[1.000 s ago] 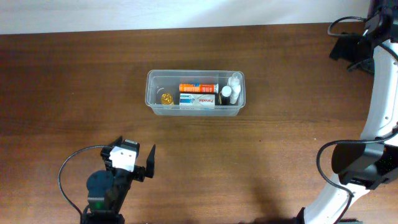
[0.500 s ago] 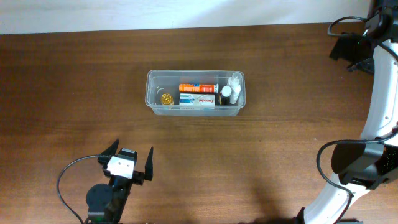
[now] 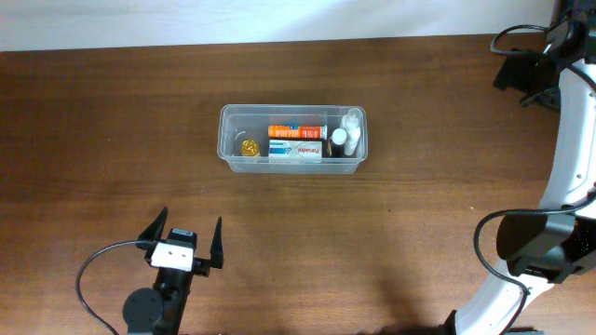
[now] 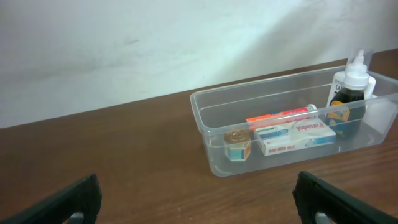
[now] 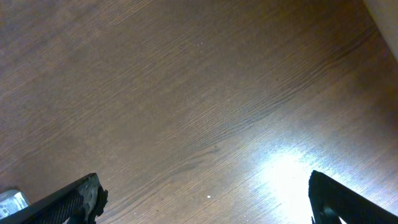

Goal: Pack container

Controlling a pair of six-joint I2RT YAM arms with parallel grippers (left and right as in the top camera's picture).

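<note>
The clear plastic container (image 3: 229, 140) stands at the table's middle. It holds an orange tube (image 3: 296, 131), a white and blue box (image 3: 296, 151), a small gold-capped jar (image 3: 250, 147) and small bottles (image 3: 343, 138) at its right end. It also shows in the left wrist view (image 4: 205, 127), with the tube (image 4: 280, 116), box (image 4: 293, 135), jar (image 4: 237, 143) and bottles (image 4: 350, 87) inside. My left gripper (image 3: 183, 239) is open and empty at the front left, well short of the container. My right gripper (image 3: 519, 73) is open and empty at the far right back, over bare wood (image 5: 205, 124).
The table is dark brown wood (image 3: 419, 214). A white wall (image 4: 124, 50) rises behind the table's back edge. The right arm's white links and black cable (image 3: 568, 167) run down the right side.
My left gripper has risen a little and turned slightly, almost in place, still open. The right arm and the container's contents have not moved.
</note>
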